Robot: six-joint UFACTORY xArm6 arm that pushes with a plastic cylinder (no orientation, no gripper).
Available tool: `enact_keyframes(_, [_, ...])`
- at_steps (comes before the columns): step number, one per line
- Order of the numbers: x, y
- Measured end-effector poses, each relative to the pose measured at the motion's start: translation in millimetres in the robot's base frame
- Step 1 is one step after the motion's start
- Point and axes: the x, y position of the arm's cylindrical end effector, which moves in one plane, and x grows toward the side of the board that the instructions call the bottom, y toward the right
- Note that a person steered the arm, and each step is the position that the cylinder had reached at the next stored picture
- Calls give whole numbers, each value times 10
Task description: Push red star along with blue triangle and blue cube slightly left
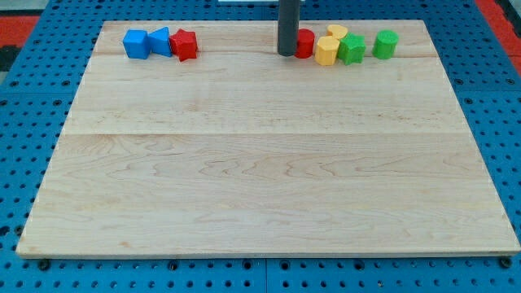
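Observation:
The red star (186, 45) lies near the view's top left of the wooden board (260, 163). The blue triangle (161, 41) touches its left side, and the blue cube (135, 44) sits just left of the triangle. The three form a tight row. My tip (286, 54) stands near the top middle of the board, well to the right of the red star. It is right beside a red block (305, 43), which the rod partly hides.
To the right of my tip, a cluster: a yellow block (326, 51), another yellow block (337, 32) behind it, a green star (352, 49) and a green cylinder (385, 44). The board's top edge runs close behind all the blocks.

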Motion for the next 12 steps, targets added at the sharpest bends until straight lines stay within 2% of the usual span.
enact_keyframes(8, [-1,-888])
enact_keyframes(10, [-5,-1277])
enact_keyframes(11, [-105,-1318])
enact_keyframes(12, [-395,-1726])
